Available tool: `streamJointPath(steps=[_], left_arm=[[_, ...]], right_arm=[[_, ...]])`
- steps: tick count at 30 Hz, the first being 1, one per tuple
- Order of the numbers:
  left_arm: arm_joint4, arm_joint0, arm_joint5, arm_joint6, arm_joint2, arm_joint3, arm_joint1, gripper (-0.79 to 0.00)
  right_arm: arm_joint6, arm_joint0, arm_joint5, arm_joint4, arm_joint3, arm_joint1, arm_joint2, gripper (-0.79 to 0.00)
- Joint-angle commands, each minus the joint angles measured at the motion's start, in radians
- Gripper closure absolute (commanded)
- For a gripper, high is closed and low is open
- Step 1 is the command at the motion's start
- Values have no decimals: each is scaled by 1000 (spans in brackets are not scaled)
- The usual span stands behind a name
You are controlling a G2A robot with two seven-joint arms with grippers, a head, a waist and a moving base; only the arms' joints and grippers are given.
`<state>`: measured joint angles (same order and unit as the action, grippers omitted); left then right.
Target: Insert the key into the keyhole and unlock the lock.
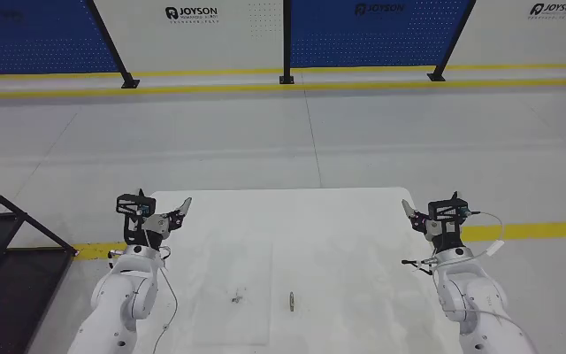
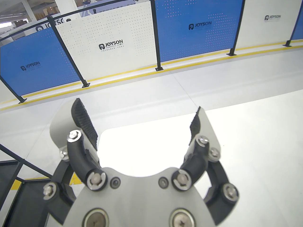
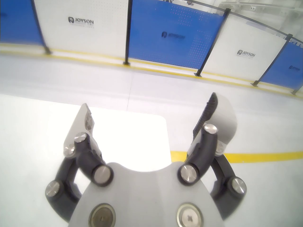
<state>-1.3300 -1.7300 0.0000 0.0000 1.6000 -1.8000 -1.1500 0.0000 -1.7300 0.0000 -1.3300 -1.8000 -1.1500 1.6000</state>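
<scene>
The key (image 1: 237,296) is very small here. My best guess is that it is the thin dark scrap lying on the white table (image 1: 354,230), close to the edge nearest the robot.

Far on the left is the left gripper (image 2: 138,112). Its two fingers are spread wide apart and nothing is between them. It hangs over the far left corner of the table and points away from the robot. So the key lies back behind it, toward the robot and toward the middle. This arm is the nearer one to the key. The key is too tiny to tell which way it points or how its long side runs.

A little to the right of the key, not touching it, is a slim dark thing that I take to be the lock (image 1: 290,302). I cannot be sure which of the two is which. Its long side runs from the robot toward the far end of the table. It sits about midway between the two arms. I cannot see the keyhole.

Far on the right is the right gripper (image 3: 149,102). It is spread wide too, holding nothing, over the far right corner. It is well apart from both small things.
</scene>
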Motion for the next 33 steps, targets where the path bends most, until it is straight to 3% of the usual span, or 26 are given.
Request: streamJointPath(steps=[1,4,11,14,17,19,22,28,33], left_arm=[[1,-1,-3,0,0,0,0,-785],[-55,-53,-27,37,-4,-30,2,-785],[-273,-407,-129,199,-2,-188,13,-785],[-307,-529,-172,179,-13,-246,15,-785],[-322,-606,-204,100,-30,-292,16,-785],[-296,-613,-188,26,-35,-320,13,-785],[-214,-599,-238,-106,-63,-325,12,-785],[-246,-464,-200,-349,-167,-268,4,-785],[-244,-353,-156,-477,-253,-200,-8,-628]], right_arm=[[0,0,0,0,0,0,0,-785],[0,0,0,0,0,0,0,-785],[0,0,0,0,0,0,0,-785],[0,0,0,0,0,0,0,-785],[0,0,0,0,0,0,0,-785],[0,0,0,0,0,0,0,-785],[0,0,0,0,0,0,0,-785],[0,0,0,0,0,0,0,-785],[0,0,0,0,0,0,0,-785]])
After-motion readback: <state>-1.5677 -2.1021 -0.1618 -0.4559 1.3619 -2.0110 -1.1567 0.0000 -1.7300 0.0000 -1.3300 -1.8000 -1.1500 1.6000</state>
